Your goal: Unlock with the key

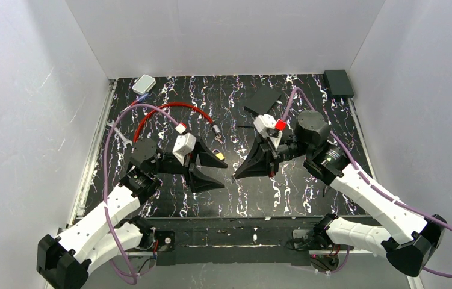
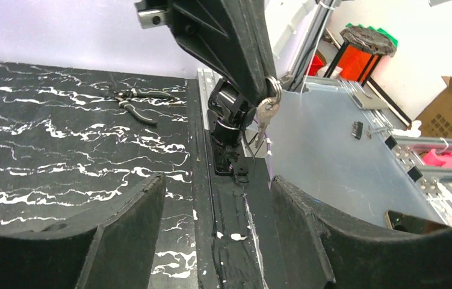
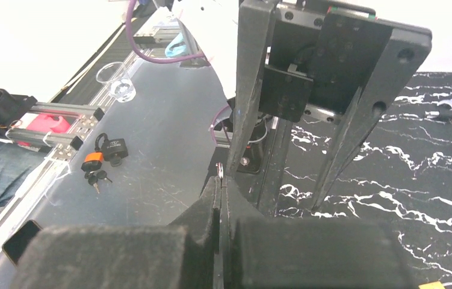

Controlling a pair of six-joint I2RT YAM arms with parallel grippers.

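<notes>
Silvery key pinched by right gripper, left gripper spread, both angled inward, tips near

White arm shells, black motor joints, purple cables, black wedge-shaped gripper fingers, white wrist housings

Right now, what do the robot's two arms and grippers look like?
The left arm and right arm: white links, black joints, a trailing purple cable each. The left gripper and right gripper: broad black wedge-shaped fingers, white wrist block with a red patch.
</notes>
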